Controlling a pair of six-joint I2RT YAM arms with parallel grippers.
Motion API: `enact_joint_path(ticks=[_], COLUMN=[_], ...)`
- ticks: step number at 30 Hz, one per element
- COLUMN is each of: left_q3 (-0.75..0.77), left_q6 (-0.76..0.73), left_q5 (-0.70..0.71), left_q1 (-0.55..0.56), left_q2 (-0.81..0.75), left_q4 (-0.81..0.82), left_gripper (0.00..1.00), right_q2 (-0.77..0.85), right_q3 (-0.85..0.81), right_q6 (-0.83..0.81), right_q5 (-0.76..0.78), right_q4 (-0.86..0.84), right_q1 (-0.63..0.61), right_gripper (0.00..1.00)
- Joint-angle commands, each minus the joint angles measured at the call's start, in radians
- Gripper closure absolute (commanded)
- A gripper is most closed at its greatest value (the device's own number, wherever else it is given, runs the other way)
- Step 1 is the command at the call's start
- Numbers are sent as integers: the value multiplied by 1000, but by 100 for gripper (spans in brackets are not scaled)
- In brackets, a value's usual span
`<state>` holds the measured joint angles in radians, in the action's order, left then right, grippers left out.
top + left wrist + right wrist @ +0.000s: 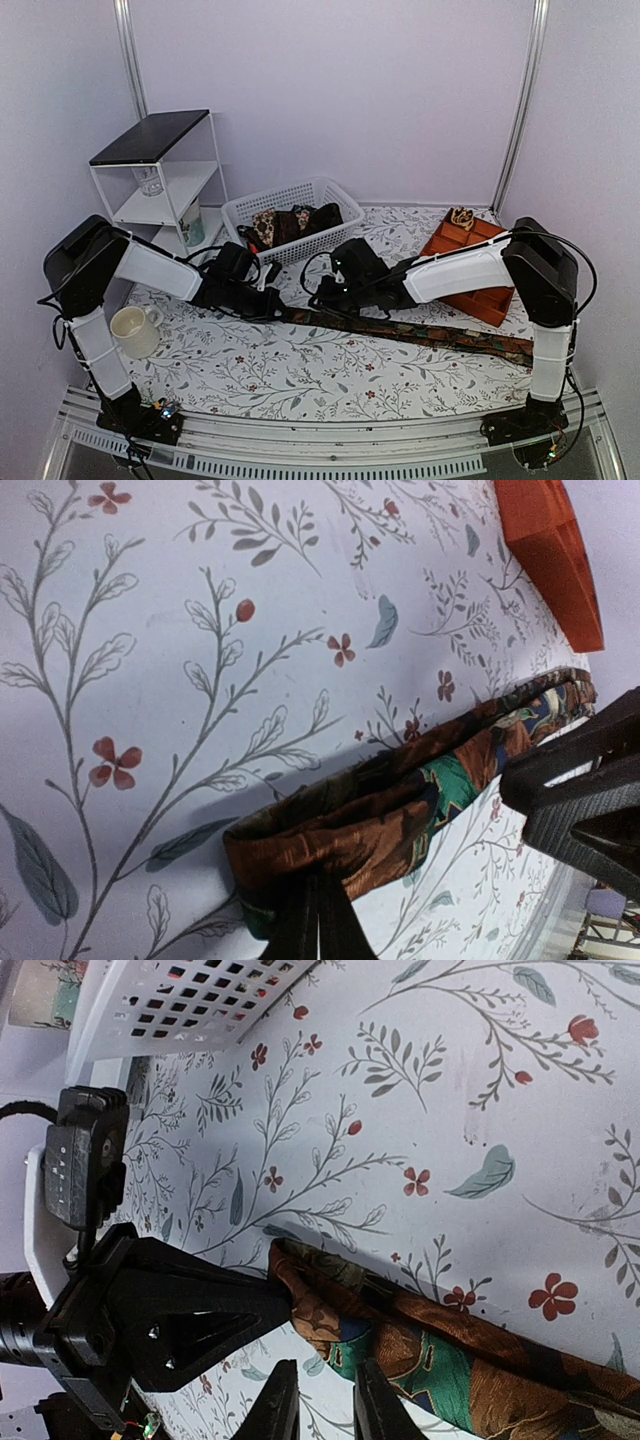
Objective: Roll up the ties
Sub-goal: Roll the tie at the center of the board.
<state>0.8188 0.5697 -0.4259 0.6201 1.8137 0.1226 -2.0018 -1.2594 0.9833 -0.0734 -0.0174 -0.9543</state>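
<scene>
**Folded tie end pinched, second end effector barely open beside it**

We see one tie (pixel 420 330) stretched flat across the worktop (pixel 300 380). It runs from the middle of the overhead frame toward the right side. More ties (pixel 295 222) lie heaped in the basket (pixel 335 190) at upper centre.

We judge the tie light, limp and somewhat slick. It is woven fabric with a sheen that folds readily and will hold no shape of its own. A roll will loosen unless it is pinned, and the long free length will likely drag across the worktop rather than lift. We would take hold at the folded end, across the full width, so that both layers are trapped and the edges line up as the turns build.

The left end effector (pixel 318 905) is closed on that end. At the bottom centre of its wrist view the fingers meet over a doubled-over fold of fabric, which bulges to either side of them. The right end effector (pixel 325 1405) stands just beside it, at the bottom of its own frame, with only a narrow gap between the jaws. That gap shows bare worktop. One finger (pixel 378 1400) overlaps the near edge of the tie, though we cannot tell whether it touches. It holds nothing.
</scene>
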Motion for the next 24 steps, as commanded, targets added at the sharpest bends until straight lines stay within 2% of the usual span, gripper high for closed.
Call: enact_joint_path(ticks=[1,7,12,14,16,19,22,24], left_q3=[12,15,16,17,20,20,5,-9], left_q6=[-3,-2,8,15,19,13,3,0], left_q5=[13,14,11,13,35,97,154,157], left_q1=[7,7,7,7,7,2,-19,-36], left_q2=[27,22,13,-4,-31,-79,-102,-99], left_q4=[-14,-21,-23,-28,-42,-91,-127,-137], left_gripper=[97,97,97,94,89,87,87,91], right_q2=[-60,-116,-153,-166,-175,-181,-179,-179], right_q3=[-37,-59,-80,-83,-83,-80,-77,-78], right_q6=[7,16,6,2,2,-1,-3,-4], right_q5=[-40,-62,-44,-40,-39,-37,-33,-29], right_q4=[-8,1,51,62,69,73,75,75], right_q1=[3,2,2,3,2,2,2,1], right_gripper=[80,81,85,87,87,87,87,87])
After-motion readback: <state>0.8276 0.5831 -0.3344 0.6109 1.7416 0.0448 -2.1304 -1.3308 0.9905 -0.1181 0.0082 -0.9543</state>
